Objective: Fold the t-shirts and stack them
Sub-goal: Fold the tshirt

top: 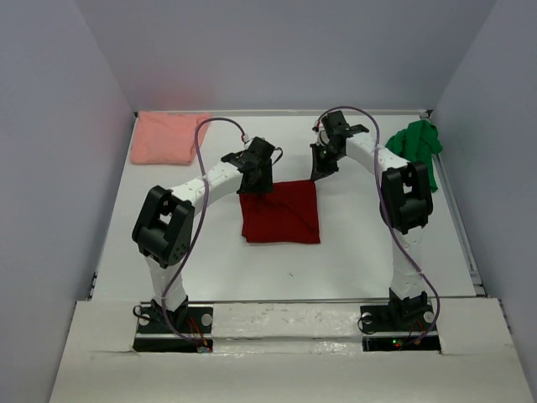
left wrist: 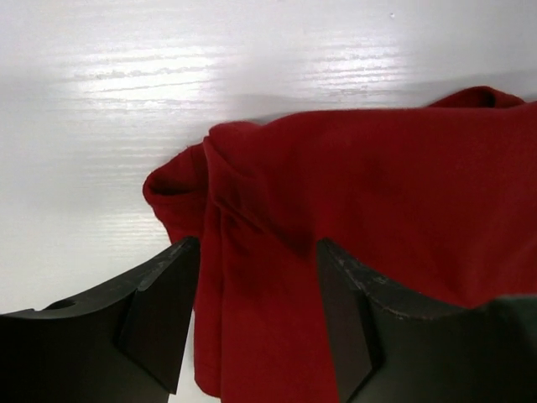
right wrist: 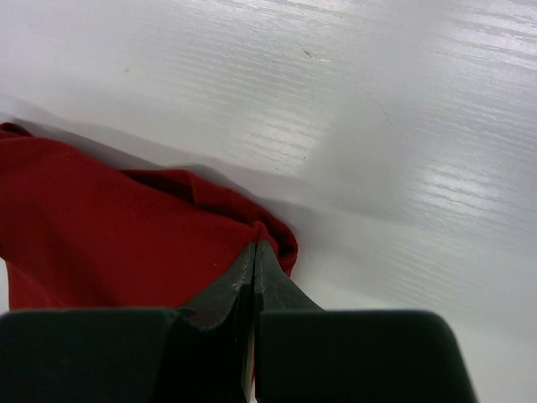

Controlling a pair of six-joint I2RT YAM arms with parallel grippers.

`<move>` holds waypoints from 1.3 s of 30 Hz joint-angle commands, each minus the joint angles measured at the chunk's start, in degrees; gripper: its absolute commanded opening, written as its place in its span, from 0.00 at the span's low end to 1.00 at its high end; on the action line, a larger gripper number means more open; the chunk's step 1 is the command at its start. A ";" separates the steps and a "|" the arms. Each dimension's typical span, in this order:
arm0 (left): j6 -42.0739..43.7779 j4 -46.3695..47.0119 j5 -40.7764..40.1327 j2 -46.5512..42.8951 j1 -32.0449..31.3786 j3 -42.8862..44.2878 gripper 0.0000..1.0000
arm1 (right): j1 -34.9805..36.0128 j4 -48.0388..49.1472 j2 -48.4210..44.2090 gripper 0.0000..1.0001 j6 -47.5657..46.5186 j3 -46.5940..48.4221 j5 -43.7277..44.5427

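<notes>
Left wrist view: the left gripper stands open, its jaws astride a folded corner of the red shirt and gripping nothing. The right gripper is closed, apparently pinching the neighbouring corner. The fold isn't done, so next the left must close. Beyond and left of the left gripper lies the pink shirt. The green shirt lies crumpled right of the right gripper.

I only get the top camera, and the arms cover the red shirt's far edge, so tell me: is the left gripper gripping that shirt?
Observer: No. The left wrist view shows the left gripper open, jaws straddling the dark red t-shirt's bunched corner.
Operator: And the right one?
Observer: The right wrist view shows the right gripper shut, apparently pinching the shirt's other far corner.
</notes>
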 commanded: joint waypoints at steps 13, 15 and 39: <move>1.82 0.62 -0.16 4.96 3.78 6.23 0.37 | 0.02 0.17 -0.69 0.00 -1.07 2.01 0.54; 1.82 0.54 0.28 5.49 4.05 6.75 0.37 | 0.02 0.08 -0.51 0.00 -0.99 2.19 0.28; 1.13 3.44 1.35 4.72 4.31 5.63 0.00 | 0.02 -0.01 0.37 0.00 -0.90 2.10 0.27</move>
